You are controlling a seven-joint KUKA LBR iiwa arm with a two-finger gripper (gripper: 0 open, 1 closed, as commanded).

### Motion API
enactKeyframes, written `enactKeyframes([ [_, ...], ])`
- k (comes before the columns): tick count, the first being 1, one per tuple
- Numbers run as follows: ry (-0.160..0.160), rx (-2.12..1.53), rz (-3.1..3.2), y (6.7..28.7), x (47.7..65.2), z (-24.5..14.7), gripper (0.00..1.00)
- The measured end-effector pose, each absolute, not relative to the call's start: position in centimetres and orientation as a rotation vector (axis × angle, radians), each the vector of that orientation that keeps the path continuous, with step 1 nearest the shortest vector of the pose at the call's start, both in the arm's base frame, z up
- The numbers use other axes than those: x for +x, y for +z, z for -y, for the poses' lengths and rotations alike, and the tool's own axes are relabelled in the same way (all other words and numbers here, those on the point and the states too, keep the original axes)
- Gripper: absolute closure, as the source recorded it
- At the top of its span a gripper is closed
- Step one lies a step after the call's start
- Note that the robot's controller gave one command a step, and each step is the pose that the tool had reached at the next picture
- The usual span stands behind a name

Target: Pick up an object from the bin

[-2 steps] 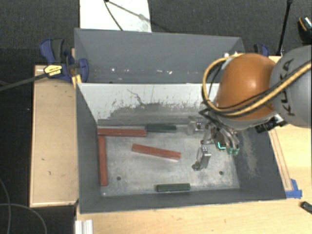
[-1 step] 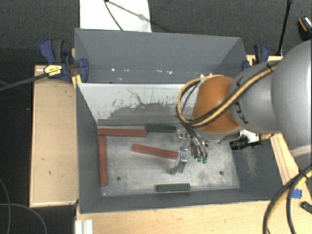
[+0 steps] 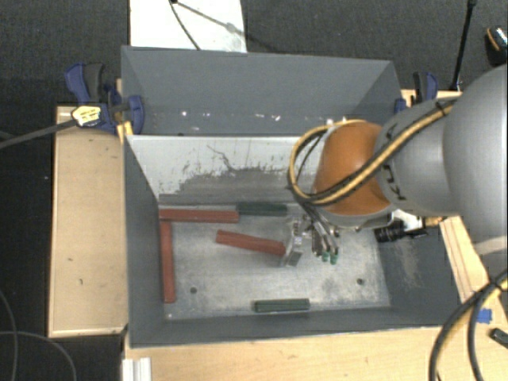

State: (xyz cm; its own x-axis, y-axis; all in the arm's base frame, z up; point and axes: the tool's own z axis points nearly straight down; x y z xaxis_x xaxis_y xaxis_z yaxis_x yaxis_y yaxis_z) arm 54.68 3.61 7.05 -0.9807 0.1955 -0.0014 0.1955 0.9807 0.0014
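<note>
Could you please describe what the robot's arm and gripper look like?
The arm is thick, rounded and light grey. A glossy orange cover caps its wrist, looped by yellow and black cables. The gripper is small, of grey metal with dark parts.

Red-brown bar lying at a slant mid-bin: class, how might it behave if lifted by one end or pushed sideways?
The red-brown bar looks straight and sharp-edged, so it is probably stiff. Its flat faces suggest it would slide rather than roll on the bin floor. Being long and thin, it would likely tilt if held at one end.
</note>
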Motion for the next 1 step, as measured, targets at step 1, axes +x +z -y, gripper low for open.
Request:
enactKeyframes([
  [1,-0.001,-0.501,-3.092,22.40,56.41,-4.38,1.00],
])
